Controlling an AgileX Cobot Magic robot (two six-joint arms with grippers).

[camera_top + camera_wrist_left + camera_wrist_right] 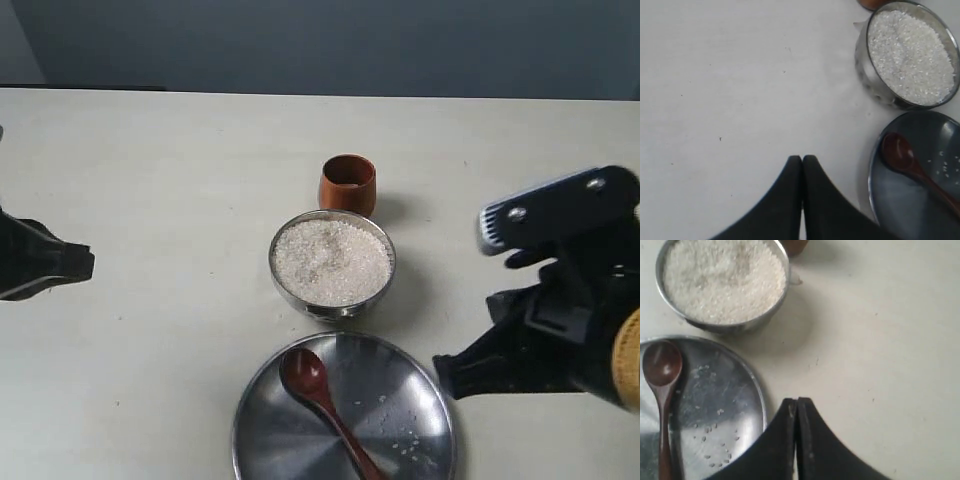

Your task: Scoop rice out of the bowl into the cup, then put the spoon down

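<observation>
- Logging the exterior view: the left gripper point(86, 262) hangs over the table point(150, 180), well apart from the bowl point(335, 311), which lies between it and the right gripper point(445, 374).
- The bowl is heaped with rice point(332, 262). The cup point(348, 185) stands just beside the bowl, on the side away from the plate point(400, 395).
- The spoon point(306, 376) lies on the plate near the right gripper, scoop end toward the bowl. Stray grains point(405, 445) lie beside it.
- Left wrist view: the fingers point(785, 200) are pressed together and hold nothing. Bowl and plate lie off to the right arm's side.
- Right wrist view: the fingers point(815, 440) are also pressed together, empty, close to the plate rim. The spoon is untouched on the far half of the plate.
</observation>
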